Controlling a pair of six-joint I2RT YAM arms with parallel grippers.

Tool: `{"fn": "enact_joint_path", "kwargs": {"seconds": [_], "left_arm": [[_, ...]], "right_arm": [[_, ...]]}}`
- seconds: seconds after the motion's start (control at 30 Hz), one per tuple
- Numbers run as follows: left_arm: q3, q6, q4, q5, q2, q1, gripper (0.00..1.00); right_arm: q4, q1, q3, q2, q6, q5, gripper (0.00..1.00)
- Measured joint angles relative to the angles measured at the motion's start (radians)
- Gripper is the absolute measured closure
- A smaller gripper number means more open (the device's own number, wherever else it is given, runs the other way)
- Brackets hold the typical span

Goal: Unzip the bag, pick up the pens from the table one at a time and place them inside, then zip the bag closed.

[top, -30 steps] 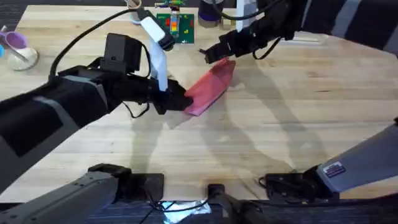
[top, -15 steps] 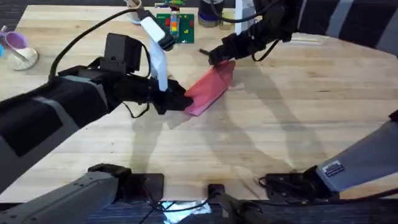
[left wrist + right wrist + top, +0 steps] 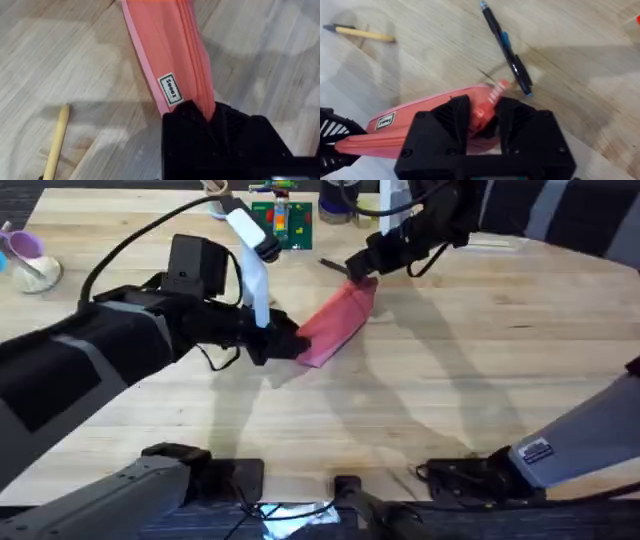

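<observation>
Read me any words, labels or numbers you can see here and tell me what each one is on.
Small white tag on the pink pouch, black letters: too blurred to read for sure.
Same tag near the pouch's end in the right wrist view: too small to read.
White sticker on the right arm's base: print too small to read.
Black pen and yellow pen: no readable text.

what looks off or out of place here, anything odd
Nothing spilled or damaged. The bag hangs askew above the table, held by the left gripper at one end, with the right gripper closing at the other. Both pens, black and yellow, lie outside it.
</observation>
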Motion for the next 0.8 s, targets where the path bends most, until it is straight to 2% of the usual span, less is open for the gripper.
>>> {"fn": "enact_joint_path", "kwargs": {"seconds": [0.17, 0.63, 0.8], "left_arm": [[0.0, 0.0, -0.003, 0.0, 0.0, 0.0, 0.958], [0.0, 0.0, -0.006, 0.0, 0.0, 0.0, 0.958], [0.0, 0.0, -0.011, 0.003, 0.0, 0.0, 0.958]], "right_arm": [[0.026, 0.0, 0.0, 0.0, 0.0, 0.013, 0.769], [0.043, 0.0, 0.0, -0.009, 0.0, 0.02, 0.96], [0.041, 0.0, 0.0, -0.026, 0.0, 0.022, 0.965]]}}
